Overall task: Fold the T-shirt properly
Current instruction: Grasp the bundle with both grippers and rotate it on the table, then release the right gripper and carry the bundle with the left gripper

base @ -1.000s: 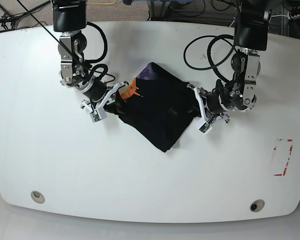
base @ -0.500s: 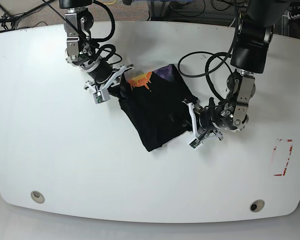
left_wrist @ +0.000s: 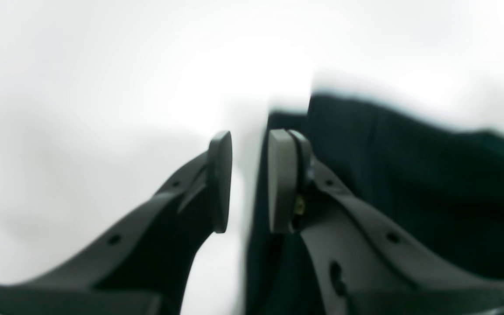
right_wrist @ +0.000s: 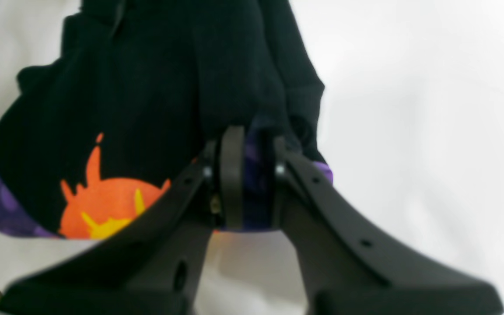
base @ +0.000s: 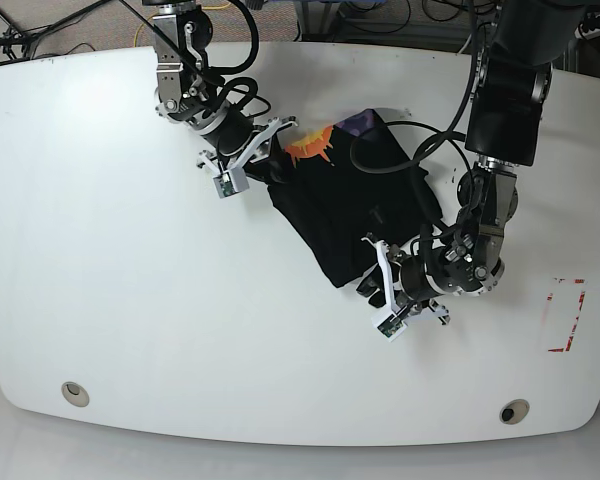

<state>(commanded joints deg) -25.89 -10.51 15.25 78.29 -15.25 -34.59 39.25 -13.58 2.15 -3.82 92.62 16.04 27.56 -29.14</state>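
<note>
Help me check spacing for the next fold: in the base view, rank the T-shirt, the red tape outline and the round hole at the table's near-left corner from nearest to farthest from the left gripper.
From the left gripper:
1. T-shirt, right at it, up-left.
2. Red tape outline, off to the view's right.
3. Round hole, far across at the view's lower left.

The counter (base: pixel 100 300) is seen from high above, looking down. Each hand is seen from close behind by its own wrist view, looking past the fingers. The T-shirt (base: pixel 340 215) is shared by all views.
</note>
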